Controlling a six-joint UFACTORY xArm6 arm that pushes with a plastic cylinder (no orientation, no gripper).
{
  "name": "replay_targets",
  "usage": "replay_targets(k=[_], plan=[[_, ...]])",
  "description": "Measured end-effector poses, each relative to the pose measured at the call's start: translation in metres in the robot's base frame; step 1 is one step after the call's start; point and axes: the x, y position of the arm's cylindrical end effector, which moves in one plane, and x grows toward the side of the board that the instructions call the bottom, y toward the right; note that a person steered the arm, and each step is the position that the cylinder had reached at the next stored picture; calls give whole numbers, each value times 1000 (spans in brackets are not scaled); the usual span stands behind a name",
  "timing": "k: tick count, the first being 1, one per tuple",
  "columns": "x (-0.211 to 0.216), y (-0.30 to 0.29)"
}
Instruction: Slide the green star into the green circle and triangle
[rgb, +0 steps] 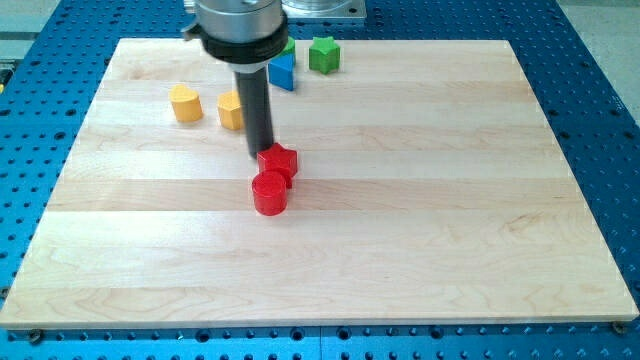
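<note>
A: Green is seen near the view's top edge of the board, where the green star (323, 55) is set, just to the right of a blue block (283, 73) whose shape is partly hidden by the arm.

B: Is anything else green found there?

A: A sliver of a second green block (289, 47) is glimpsed behind the blue one, just beside the arm's housing; its shape cannot be made out. A green circle or triangle cannot be identified with certainty.

B: Where is my tip (262, 157) placed?

A: It is set down well below the green star, toward the view's left, at the upper left edge of the red star (279, 161), apparently touching it. Nothing is clasped, since only a plain rod is carried.

B: What else is noted?

A: A red cylinder (270, 193) is pressed against the red star's lower side. A yellow heart (185, 103) is seen further left, and another yellow block (231, 110) is half covered by the rod. All is borne by the pale wooden board (450, 230).
</note>
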Motion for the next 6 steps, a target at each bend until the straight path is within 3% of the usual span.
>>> replay_targets(k=[2,3,6], plan=[[-146,139],[-182,140],[-182,73]])
